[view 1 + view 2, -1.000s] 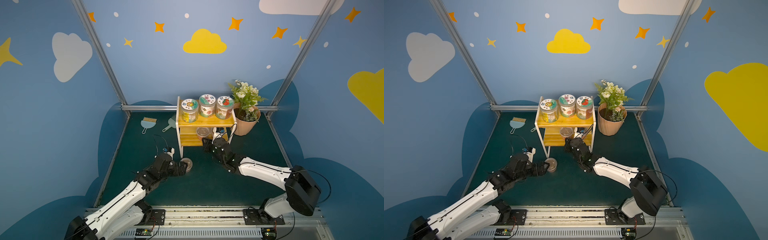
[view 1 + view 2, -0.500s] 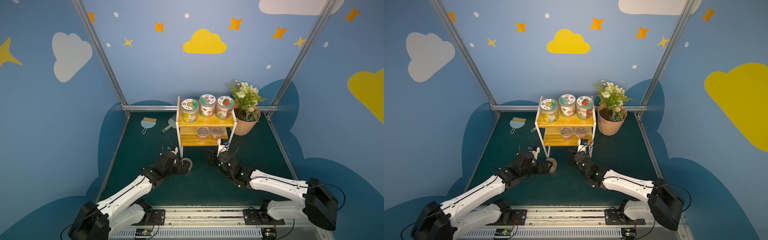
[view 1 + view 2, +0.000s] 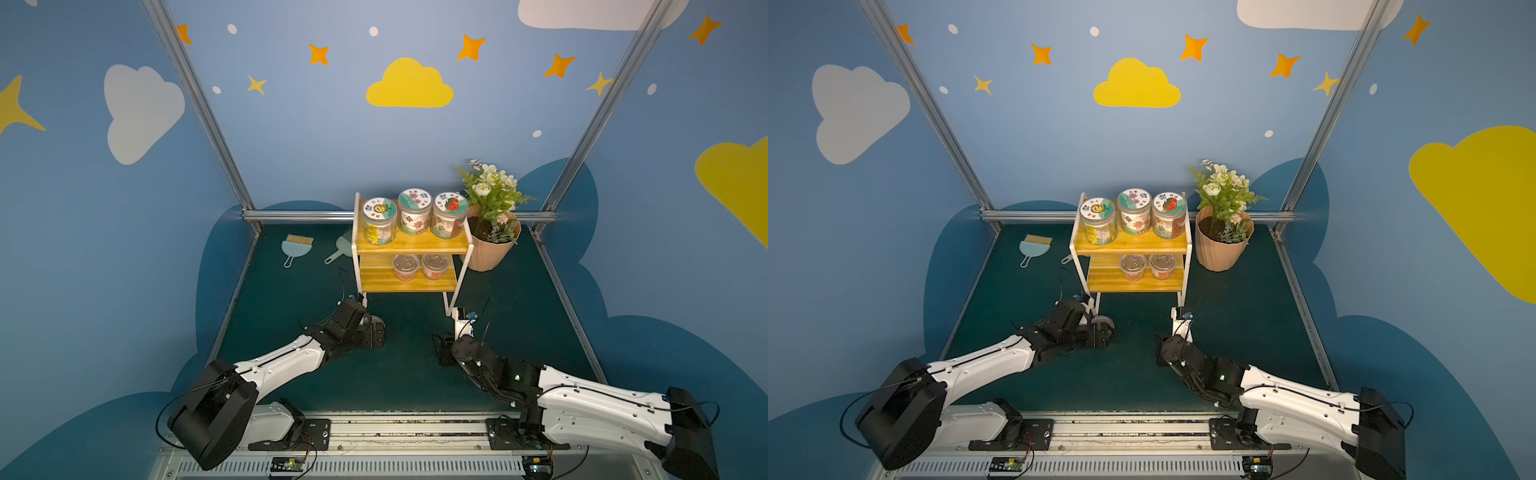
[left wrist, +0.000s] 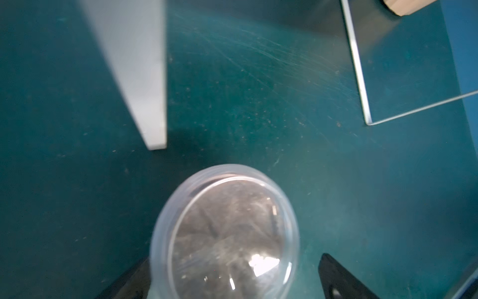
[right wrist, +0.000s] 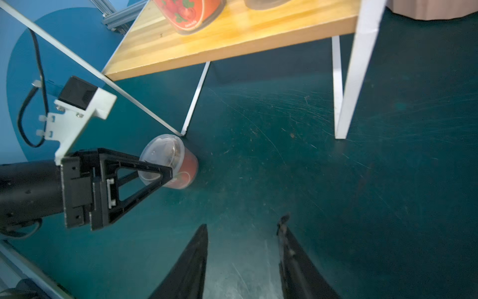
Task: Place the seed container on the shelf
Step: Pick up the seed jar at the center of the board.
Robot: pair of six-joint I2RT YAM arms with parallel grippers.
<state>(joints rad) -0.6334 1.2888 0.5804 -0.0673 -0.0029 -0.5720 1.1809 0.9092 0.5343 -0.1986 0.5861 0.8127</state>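
Right gripper [image 5: 244, 221] withdrawn, left gripper [image 4: 230, 266] — around seed container [image 5: 186, 168]

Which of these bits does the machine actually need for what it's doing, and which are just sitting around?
Job: seed container on the floor; shelf; left hand, open around it.

Just there: three labelled jars; two shelved cups; flower pot; brush; scoop; empty right hand.
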